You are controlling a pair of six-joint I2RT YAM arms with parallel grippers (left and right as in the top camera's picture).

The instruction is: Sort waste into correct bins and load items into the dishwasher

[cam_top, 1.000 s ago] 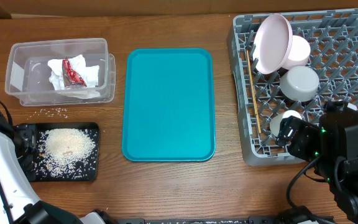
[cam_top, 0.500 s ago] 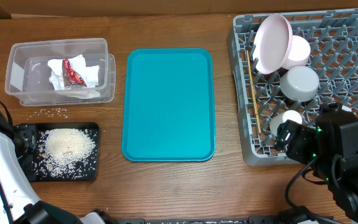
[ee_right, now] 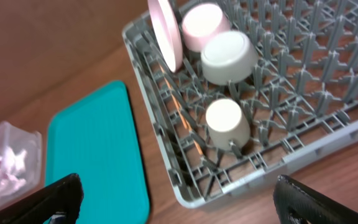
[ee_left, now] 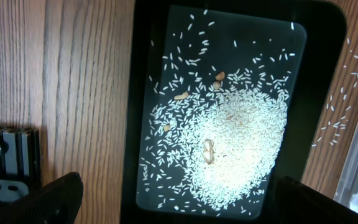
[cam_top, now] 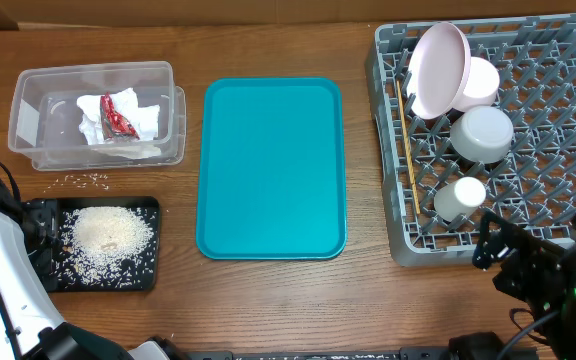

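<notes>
Grey plastic now shows bare along the front left corner of the dish rack (cam_top: 393, 245), because the right hand (ee_right: 176, 182) has drawn back off it toward the near edge of the worktop (cam_top: 268, 300). A second ago it hung over that corner, just beside the white cup (cam_top: 460, 198). Its fingers stand wide apart and hold nothing, and the cup is left in the rack, fully in view. The left hand (ee_left: 176, 186) has not shifted: it hovers, equally wide and empty, over the black tray (cam_top: 143, 278) and its heap of rice (cam_top: 113, 232). The pale pink plate (cam_top: 440, 68), the small pink dish (cam_top: 483, 82), the grey-white bowl (cam_top: 483, 133) and the chopsticks (cam_top: 406, 135) are also in the rack, and the napkins (cam_top: 143, 120) and red wrapper (cam_top: 120, 115) are in the clear tub (cam_top: 28, 120). So the loading looks finished, and I judge that only the stray grains (cam_top: 86, 180) on the worktop between tub and tray remain. Much of the right arm is cut off at the lower right of the overhead view, and the rack's right end runs out of frame. The right wrist view is blurred, so I cannot tell whether the cup sits over pegs or merely leans among them. The chopsticks are only a thin line along the rack's left wall, and the few brownish bits (ee_left: 209, 150) in the rice are too small to name.
</notes>
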